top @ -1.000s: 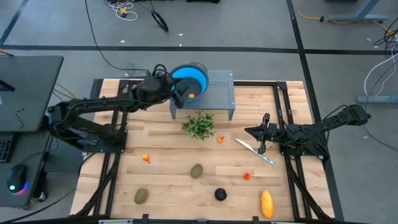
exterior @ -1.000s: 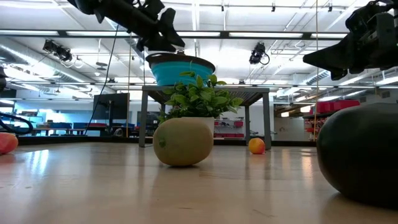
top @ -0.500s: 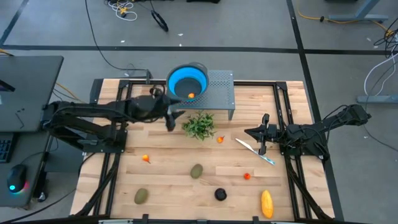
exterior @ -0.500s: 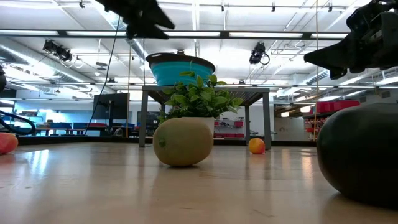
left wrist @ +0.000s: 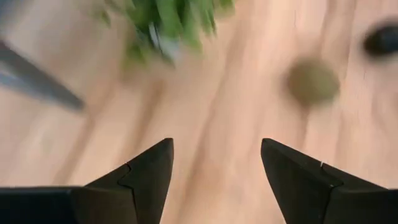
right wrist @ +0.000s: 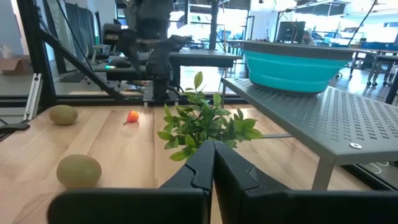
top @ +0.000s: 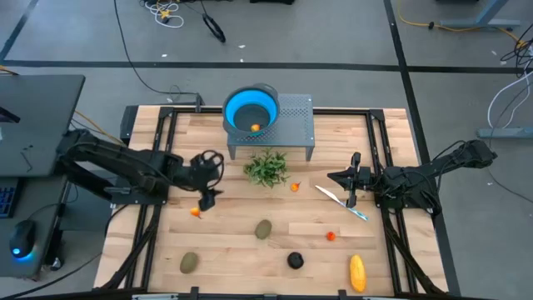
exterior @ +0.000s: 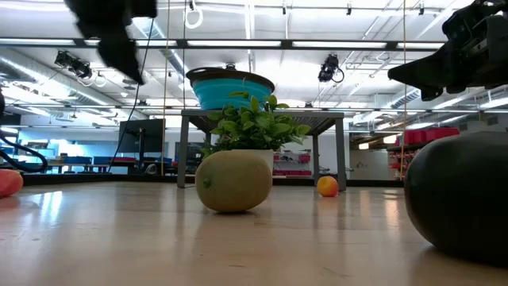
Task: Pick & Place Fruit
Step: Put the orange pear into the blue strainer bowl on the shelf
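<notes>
My left gripper point(top: 208, 192) point(left wrist: 214, 163) is open and empty, above the table's left half just beyond a small orange piece point(top: 196, 212). Its wrist view shows an olive-green oval point(left wrist: 313, 82) ahead. A second oval point(top: 190, 262), a black ball point(top: 295, 260), a yellow oblong point(top: 357, 272) and a tiny red piece point(top: 331, 236) lie along the near side. Another orange piece point(top: 295, 187) lies beside the plant. One orange piece point(top: 256, 127) sits in the blue bowl point(top: 250, 104). My right gripper point(top: 333, 177) point(right wrist: 213, 155) waits shut at the right.
The blue bowl stands on a grey perforated stand point(top: 293, 117) at the far edge. A leafy plant tuft point(top: 266, 167) sits in front of it. A white knife with a blue handle point(top: 341, 202) lies by the right gripper. Bare wood lies between the scattered pieces.
My left gripper has drawn back from over the blue bowl, swinging toward the table's left and near side and coming down, and is now close to the orange piece on the left half. Nothing on the table has moved.
</notes>
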Controlling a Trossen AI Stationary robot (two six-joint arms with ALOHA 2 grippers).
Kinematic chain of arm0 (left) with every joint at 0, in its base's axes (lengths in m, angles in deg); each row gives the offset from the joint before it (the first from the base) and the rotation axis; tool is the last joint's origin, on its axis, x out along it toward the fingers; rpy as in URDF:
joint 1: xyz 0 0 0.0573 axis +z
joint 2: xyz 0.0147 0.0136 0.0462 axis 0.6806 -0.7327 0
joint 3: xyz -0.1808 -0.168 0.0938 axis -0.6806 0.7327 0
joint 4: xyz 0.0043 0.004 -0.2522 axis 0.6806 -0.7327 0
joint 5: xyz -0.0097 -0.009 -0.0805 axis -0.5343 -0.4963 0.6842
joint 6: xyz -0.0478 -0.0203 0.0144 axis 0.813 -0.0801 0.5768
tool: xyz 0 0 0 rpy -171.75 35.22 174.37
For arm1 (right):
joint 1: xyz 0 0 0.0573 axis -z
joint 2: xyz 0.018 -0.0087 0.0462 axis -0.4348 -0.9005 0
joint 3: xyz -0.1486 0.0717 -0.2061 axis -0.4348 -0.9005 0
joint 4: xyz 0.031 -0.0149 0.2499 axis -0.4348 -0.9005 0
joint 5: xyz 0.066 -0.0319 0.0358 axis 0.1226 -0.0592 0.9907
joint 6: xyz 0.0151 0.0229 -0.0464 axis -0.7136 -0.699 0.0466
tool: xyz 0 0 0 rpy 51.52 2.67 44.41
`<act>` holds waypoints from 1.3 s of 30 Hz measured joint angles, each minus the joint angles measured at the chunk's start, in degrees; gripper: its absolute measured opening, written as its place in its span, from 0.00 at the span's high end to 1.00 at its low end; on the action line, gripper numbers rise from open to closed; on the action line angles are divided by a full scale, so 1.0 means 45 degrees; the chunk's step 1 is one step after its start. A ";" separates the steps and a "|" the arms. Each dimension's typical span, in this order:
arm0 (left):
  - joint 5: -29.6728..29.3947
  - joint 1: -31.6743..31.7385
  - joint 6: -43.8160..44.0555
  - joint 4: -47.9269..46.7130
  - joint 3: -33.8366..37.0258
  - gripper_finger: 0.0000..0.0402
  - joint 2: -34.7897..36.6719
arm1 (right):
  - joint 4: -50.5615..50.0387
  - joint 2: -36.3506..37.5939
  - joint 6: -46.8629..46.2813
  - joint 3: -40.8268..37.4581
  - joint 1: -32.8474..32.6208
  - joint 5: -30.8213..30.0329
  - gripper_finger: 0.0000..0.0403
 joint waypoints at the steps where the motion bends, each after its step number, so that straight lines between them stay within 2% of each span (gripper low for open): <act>1: 0.0256 -0.0145 0.0368 -0.0523 0.0000 0.37 -0.0035 | 0.0000 0.0000 0.0000 0.0000 0.0000 0.0000 0.96; 7: 0.0600 -0.0837 0.2341 -0.2387 0.0075 0.37 -0.0297 | 0.0000 0.0000 -0.0005 0.0000 0.0000 0.0010 0.96; 13: 0.0833 -0.0985 0.5702 -0.2239 0.1235 0.37 -0.0271 | -0.0032 -0.0005 -0.0107 -0.0001 0.0000 0.0017 0.96; 18: 0.1838 -0.1018 0.7399 -0.2082 0.2335 0.37 -0.0271 | -0.0039 -0.0063 -0.0102 0.0000 0.0000 0.0015 0.96; 25: 0.2448 -0.1069 0.8658 -0.1683 0.3004 0.37 -0.0271 | -0.0018 -0.0083 0.0003 0.0000 0.0000 0.0013 0.96; 30: 0.2588 -0.1338 0.9699 -0.0438 0.3741 0.36 -0.0271 | -0.0005 -0.0083 0.0880 0.0000 0.0000 0.0001 0.96; 34: 0.3363 -0.1495 1.0670 0.0271 0.4436 0.34 -0.0271 | 0.0145 -0.0083 0.1764 0.0000 0.0000 -0.0011 0.96; 39: 0.3552 -0.1668 1.1302 0.0397 0.4522 0.29 -0.0271 | 0.0472 -0.0078 0.2695 -0.0004 0.0005 -0.0024 0.96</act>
